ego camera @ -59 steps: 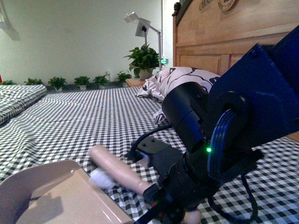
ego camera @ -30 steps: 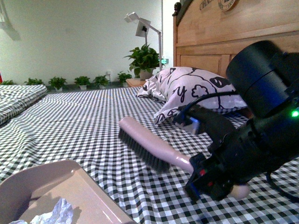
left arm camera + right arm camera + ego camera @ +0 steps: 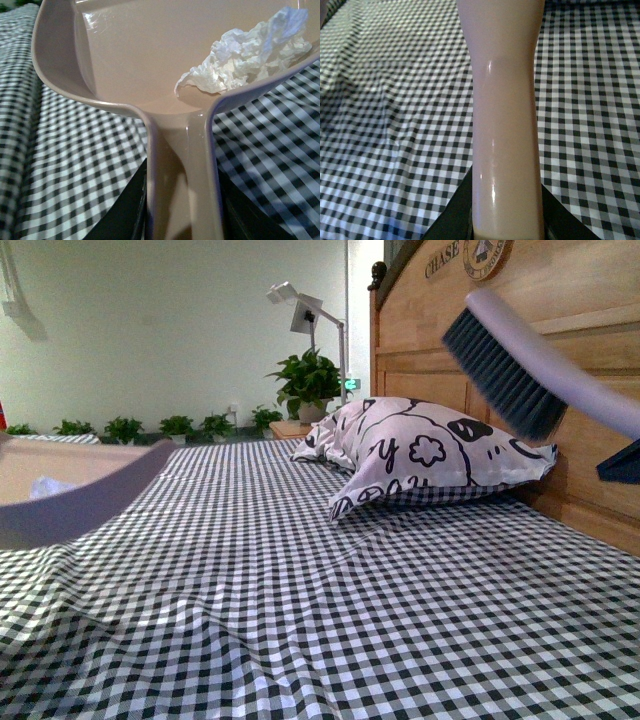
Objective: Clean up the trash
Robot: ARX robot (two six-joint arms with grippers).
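The trash [image 3: 245, 55], a crumpled white paper wad, lies inside the beige dustpan [image 3: 125, 60]. My left gripper [image 3: 182, 200] is shut on the dustpan's handle, with a black finger on each side. In the front view the dustpan [image 3: 70, 490] hangs raised at the left, and a bit of the trash [image 3: 45, 487] shows over its rim. My right gripper [image 3: 506, 220] is shut on the pinkish handle of the brush [image 3: 505, 125]. The brush [image 3: 510, 370] is held high at the right, its dark bristles pointing down in front of the headboard.
A black-and-white patterned pillow [image 3: 420, 455] leans against the wooden headboard [image 3: 430, 350] on the checked bedsheet [image 3: 300, 600]. A lamp [image 3: 300, 300] and a potted plant [image 3: 310, 375] stand beyond the bed. The sheet has folds at the left.
Both arms rose off the bed. The dustpan with the trash went from bottom left up to mid-left. The brush lifted from the sheet to the upper right.
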